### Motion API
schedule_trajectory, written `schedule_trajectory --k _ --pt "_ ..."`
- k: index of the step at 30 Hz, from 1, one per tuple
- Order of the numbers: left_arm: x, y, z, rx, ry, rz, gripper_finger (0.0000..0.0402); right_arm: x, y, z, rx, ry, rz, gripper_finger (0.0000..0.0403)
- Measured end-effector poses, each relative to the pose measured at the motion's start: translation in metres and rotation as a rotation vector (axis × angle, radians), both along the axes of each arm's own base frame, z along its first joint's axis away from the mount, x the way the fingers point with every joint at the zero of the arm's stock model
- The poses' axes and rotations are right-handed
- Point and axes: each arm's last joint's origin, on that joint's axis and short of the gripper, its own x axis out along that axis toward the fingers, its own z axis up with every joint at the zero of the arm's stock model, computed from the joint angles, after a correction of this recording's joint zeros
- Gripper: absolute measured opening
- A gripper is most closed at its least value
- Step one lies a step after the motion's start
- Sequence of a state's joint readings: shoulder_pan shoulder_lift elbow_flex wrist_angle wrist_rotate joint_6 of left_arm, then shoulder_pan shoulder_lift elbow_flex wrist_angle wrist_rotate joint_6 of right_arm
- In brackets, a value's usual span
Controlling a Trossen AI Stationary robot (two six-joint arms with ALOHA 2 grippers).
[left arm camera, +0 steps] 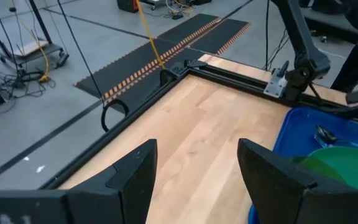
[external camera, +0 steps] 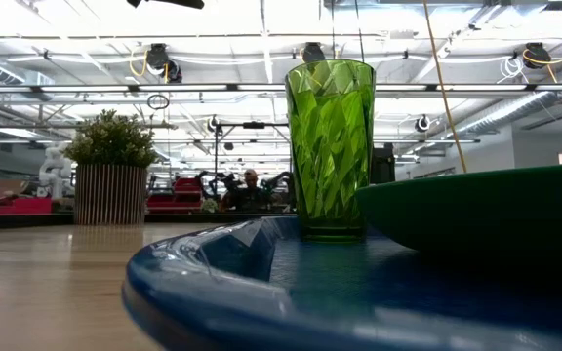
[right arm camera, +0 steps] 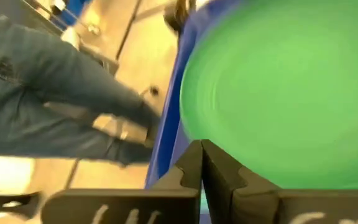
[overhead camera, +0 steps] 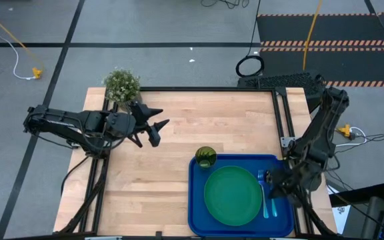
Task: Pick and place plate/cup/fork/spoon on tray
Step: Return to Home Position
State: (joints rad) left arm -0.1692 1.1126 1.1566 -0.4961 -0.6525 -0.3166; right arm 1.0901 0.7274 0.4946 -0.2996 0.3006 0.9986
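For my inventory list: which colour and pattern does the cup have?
The cup is translucent yellow-green with a faceted pattern, clearest in the low view.

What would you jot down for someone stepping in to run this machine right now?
Left gripper: jaws open, empty, above bare wood near the potted plant.
Right gripper: jaws shut, empty, over the tray's right side.
On the tray: plate in the middle, cup upright at its far left corner, fork and spoon right of the plate.
Done: all four items appear placed.
Left: apparently only pulling the right arm back.
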Motion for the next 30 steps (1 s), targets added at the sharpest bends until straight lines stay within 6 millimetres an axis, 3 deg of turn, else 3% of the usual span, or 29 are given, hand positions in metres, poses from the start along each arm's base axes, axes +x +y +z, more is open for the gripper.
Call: schedule_trajectory --k 8,14,21,30 --pt "0.0 0.0 0.0 0.024 0.014 -0.01 0.0225 0.005 -0.025 0.022 -0.145 -0.34 -0.115 0.0" --pt "0.0 0.001 0.0 -0.045 -0.027 0.025 0.0225 0.009 -0.041 0.039 -0.35 -0.605 -0.122 0.0" --pt "0.0 0.004 0.0 -0.085 -0.051 0.054 0.0225 0.008 -0.067 0.051 -0.444 -0.714 -0.228 0.0" --pt "0.0 0.007 0.0 -0.072 -0.054 0.091 0.0225 -0.001 -0.094 0.064 -0.419 -0.801 -0.423 0.0"
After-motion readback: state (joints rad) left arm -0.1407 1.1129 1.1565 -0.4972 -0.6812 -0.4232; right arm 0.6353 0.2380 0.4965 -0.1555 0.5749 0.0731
